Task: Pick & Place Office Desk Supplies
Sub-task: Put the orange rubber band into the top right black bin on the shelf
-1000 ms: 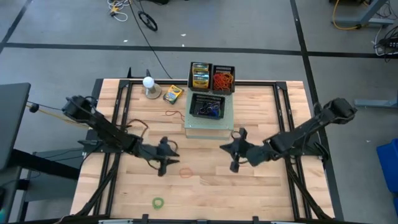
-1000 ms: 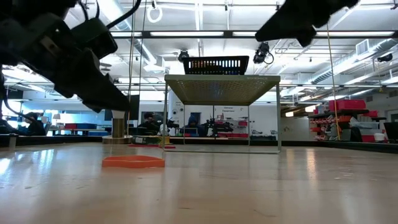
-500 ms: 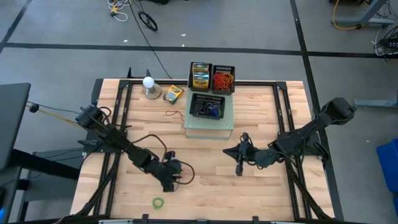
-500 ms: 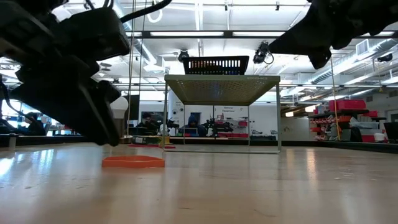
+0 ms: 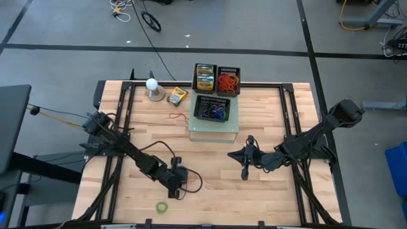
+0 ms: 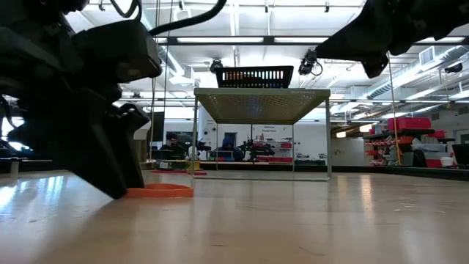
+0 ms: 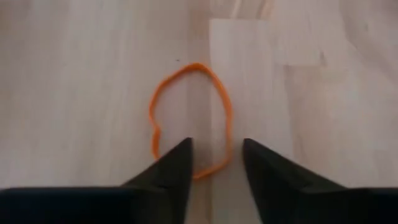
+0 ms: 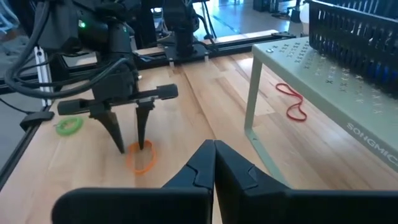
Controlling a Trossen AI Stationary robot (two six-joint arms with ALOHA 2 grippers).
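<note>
I am reading 3 black mesh baskets at the far middle of the table (image 5: 267, 191): the basket of crayon boxes (image 5: 204, 77) is holding yellow-green boxes whose count I cannot settle, the basket of orange bands (image 5: 229, 81) is sitting just beside it with a tangle of orange and red bands, and the front basket (image 5: 212, 108) is resting on a pale green riser (image 5: 213, 130) with dark and blue bands inside, too small to count. Loose on the wood I am counting 1 orange rubber band (image 7: 189, 118), 1 green rubber band (image 5: 162, 207) near the front edge, 1 red rubber band (image 5: 177, 117) beside the riser, and 1 loose crayon box (image 5: 177, 96) next to the white ball on a base (image 5: 152, 86). The left gripper (image 7: 216, 158) is standing with its fingers parted, tips down at the table and straddling the near end of the orange band, not clamped on it. The right gripper (image 8: 214, 163) is hovering clenched and empty in front of the riser. In the low view the left arm is hiding only the left end of the orange band.
</note>
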